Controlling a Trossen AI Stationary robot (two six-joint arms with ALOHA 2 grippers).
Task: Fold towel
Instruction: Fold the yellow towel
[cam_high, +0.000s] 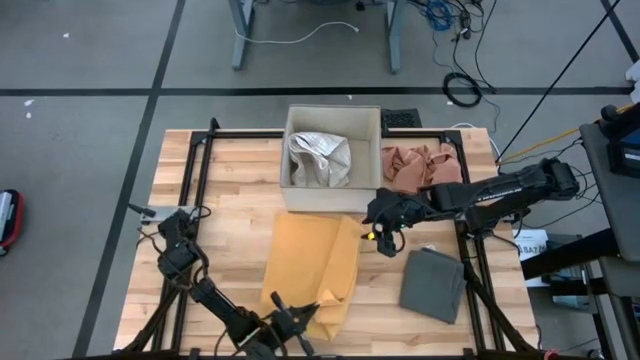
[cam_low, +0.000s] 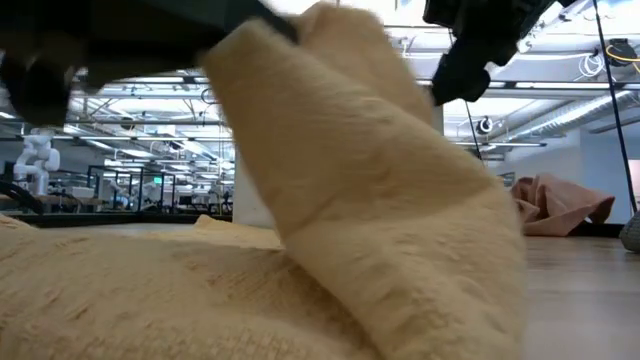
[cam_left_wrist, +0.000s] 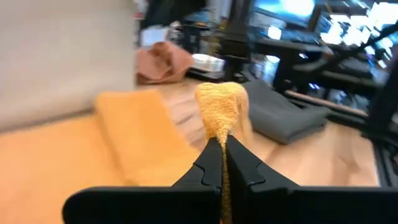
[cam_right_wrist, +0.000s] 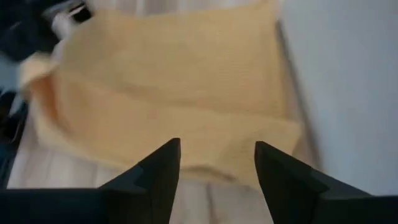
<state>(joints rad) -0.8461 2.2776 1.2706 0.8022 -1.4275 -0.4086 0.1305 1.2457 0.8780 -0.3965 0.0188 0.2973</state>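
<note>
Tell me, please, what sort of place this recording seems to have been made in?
Most likely a robotics lab or workshop. A wooden table stands on a grey floor with loose cables behind it, and the low view shows a large hall with ceiling strip lights and a white robot figure far off.

- Yellow towel (cam_high: 308, 262) lies partly folded on the wooden table, just in front of the box.
- Its near corner is lifted, bunched.
</note>
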